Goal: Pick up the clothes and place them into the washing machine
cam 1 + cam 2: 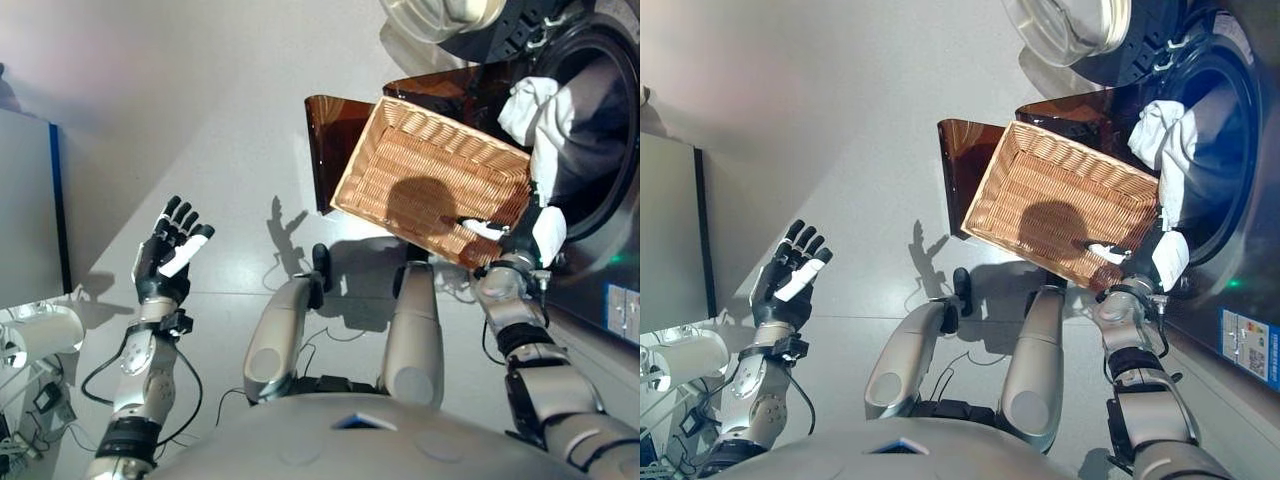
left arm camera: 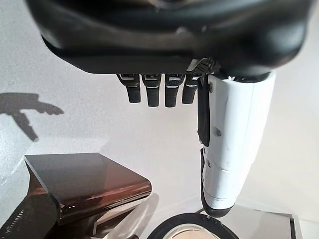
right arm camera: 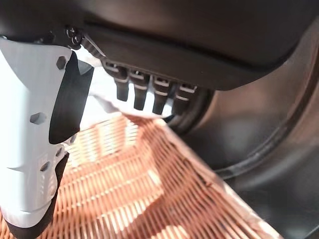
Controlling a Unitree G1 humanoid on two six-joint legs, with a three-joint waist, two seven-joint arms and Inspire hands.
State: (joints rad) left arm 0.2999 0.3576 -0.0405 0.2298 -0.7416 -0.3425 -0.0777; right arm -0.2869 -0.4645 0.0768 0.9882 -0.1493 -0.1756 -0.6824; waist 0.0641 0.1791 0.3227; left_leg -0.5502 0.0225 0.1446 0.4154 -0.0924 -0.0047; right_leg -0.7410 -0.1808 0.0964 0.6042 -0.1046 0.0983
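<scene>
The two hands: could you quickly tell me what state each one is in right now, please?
Left hand: open, holding nothing.
Right hand: open, empty, beside the wicker basket at the washing machine opening.

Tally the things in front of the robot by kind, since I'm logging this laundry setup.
Wicker basket: 1
White clothes, hanging over the drum's rim: 1
Washing machine: 1
Brown translucent stand: 1
Total: 4

A pale grey floor (image 1: 200, 130) is seen across the frame. At upper centre, a brown translucent stand (image 1: 325, 145) is set on it, and a wicker basket (image 1: 430, 180) is carried on that stand.
</scene>
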